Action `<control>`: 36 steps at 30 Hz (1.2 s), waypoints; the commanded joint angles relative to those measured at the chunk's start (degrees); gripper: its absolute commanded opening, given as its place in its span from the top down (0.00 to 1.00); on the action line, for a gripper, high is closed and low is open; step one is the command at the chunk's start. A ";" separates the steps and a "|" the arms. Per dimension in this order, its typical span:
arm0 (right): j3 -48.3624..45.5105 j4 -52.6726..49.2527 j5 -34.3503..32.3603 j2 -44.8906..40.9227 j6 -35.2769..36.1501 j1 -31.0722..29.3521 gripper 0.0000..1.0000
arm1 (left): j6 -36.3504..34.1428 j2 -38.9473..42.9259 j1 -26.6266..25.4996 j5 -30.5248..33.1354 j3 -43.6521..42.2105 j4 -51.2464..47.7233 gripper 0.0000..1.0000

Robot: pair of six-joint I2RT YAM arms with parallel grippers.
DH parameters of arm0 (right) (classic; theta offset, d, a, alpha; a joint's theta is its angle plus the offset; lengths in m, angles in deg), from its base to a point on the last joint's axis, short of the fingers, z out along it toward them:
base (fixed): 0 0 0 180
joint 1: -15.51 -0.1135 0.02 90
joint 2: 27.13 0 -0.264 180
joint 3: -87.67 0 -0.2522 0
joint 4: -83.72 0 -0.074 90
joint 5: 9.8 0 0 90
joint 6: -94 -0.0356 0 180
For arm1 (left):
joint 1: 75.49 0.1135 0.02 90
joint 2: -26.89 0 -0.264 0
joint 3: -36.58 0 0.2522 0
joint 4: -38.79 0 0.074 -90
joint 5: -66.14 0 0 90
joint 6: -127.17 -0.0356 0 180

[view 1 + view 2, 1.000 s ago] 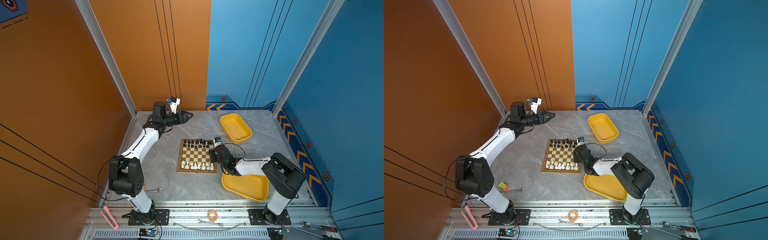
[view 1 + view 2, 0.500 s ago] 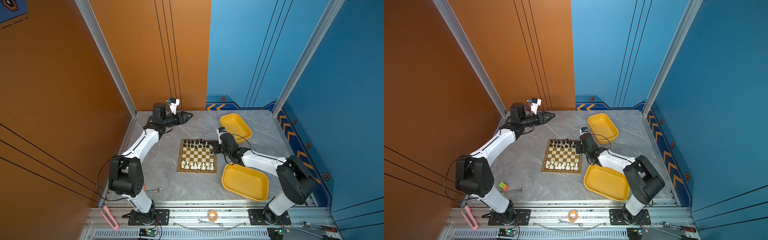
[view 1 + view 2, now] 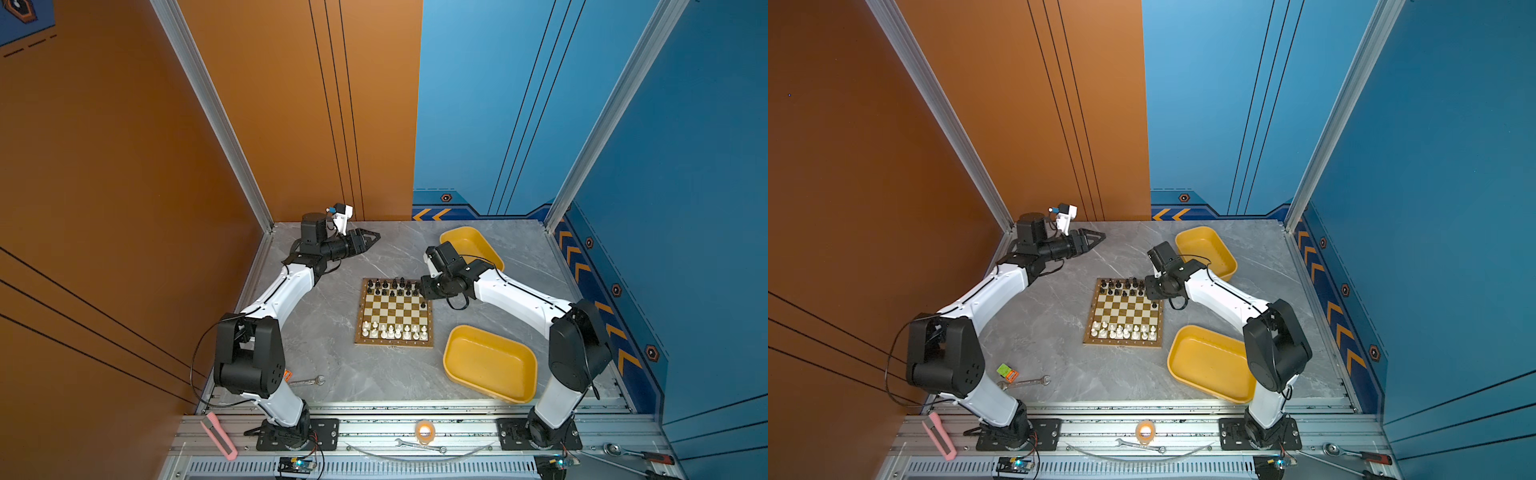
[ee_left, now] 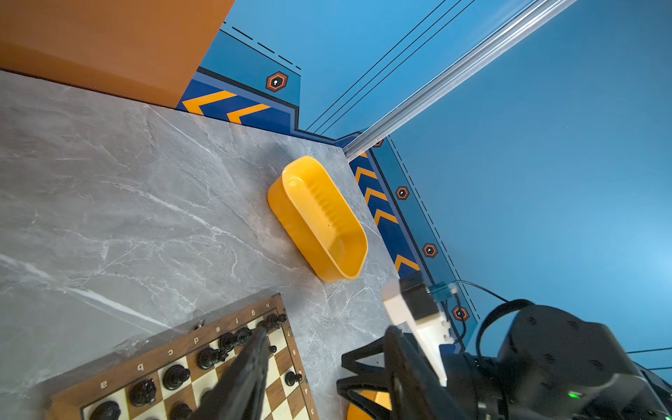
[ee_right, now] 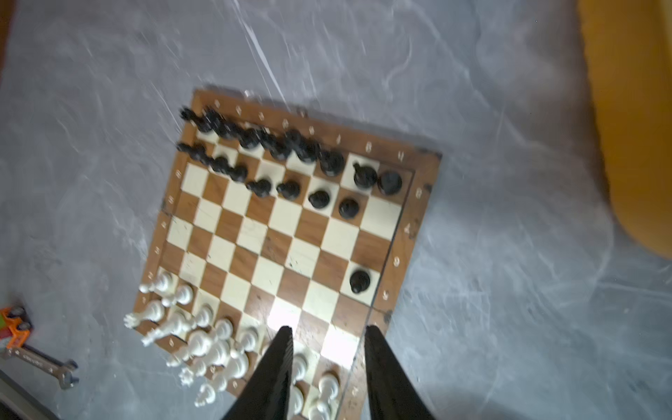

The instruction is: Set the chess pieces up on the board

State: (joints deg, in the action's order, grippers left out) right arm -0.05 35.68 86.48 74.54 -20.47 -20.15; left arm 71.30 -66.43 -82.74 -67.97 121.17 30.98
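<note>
Nearly all the chess pieces stand on the board, which lies in the middle of the counter. The black pieces fill the two far rows and the white pieces the two near ones. One black pawn stands alone partway down the right edge file. The pawn-row square on that file is bare, so the pawn probably belongs there.

The right end effector hovers by the board's far right corner, jaws apart with nothing between them, seemingly poised to fetch that pawn. The left end effector is out near the counter's far left corner, jaws apart and empty, apparently parked to leave the board free. The near yellow tray and far yellow tray show no pieces.
</note>
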 commanded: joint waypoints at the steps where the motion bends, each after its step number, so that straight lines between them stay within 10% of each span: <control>1: -0.35 -7.93 1.75 1.63 -1.10 -0.28 0.66 | 0.35 1.54 0.66 -0.71 -1.40 1.65 0.47; 36: 14.94 -13.83 0.01 15.86 1.00 0.15 0.73 | -1.64 2.60 2.76 0.25 -2.95 0.37 0.45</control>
State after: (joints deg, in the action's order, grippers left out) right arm 13.07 24.33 87.66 89.40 -20.20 -20.41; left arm 70.60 -66.08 -80.69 -67.95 118.90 30.85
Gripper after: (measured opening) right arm 0.275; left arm 0.552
